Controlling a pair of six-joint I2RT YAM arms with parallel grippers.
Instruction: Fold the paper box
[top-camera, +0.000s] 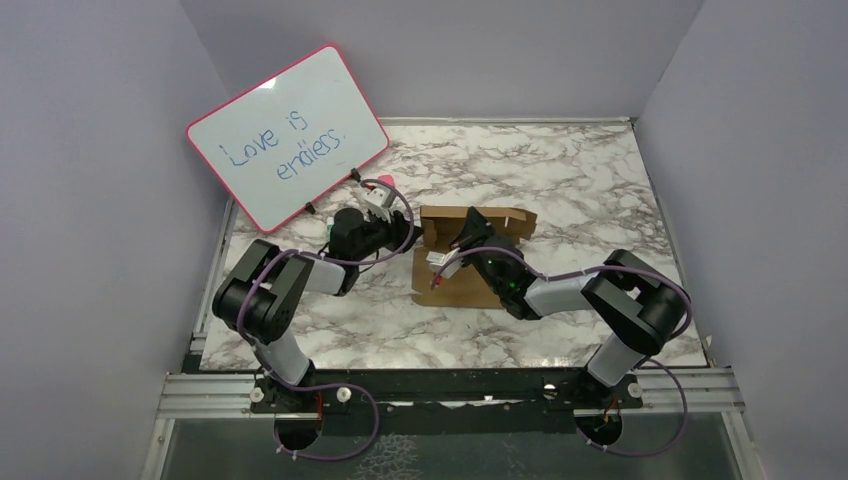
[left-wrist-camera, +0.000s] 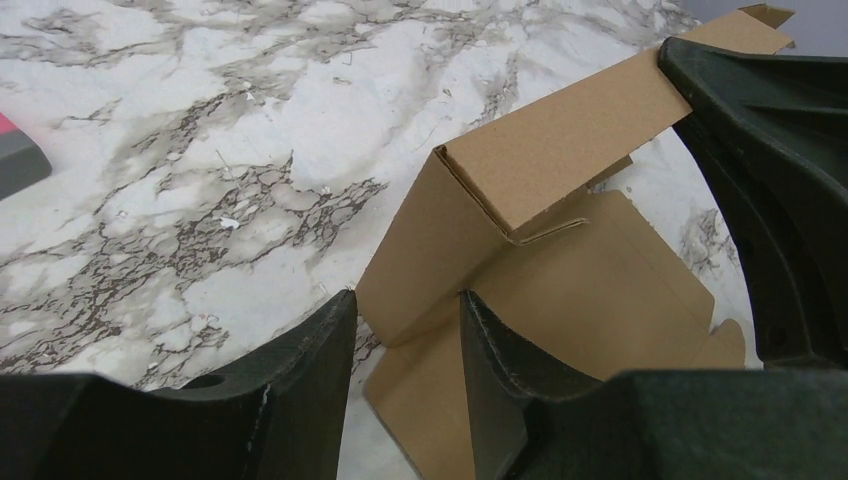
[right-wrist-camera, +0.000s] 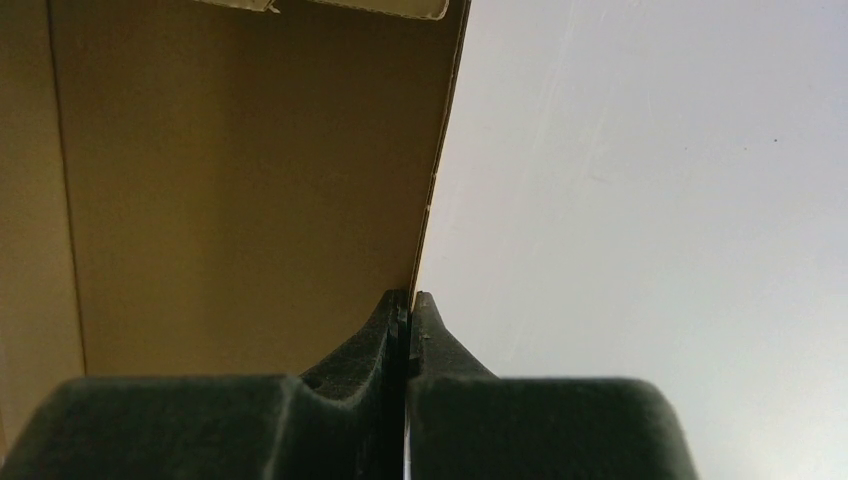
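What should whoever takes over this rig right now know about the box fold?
Right gripper: shut on the thin edge of a raised panel of the paper box.
Left gripper: open, pointed at the box's left wall, gripping nothing.
Box: middle of the table, partly formed.
Done: one side wall stands up, with a flap bent over its top.
Left: the base panel and its tab lie flat; raise the remaining walls and tuck the tabs.

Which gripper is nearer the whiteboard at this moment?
Left. The left gripper sits close by the whiteboard's lower right edge, its fingers astride the left wall of the paper box. The right gripper is farther right, over the box, pinching a raised panel's edge.
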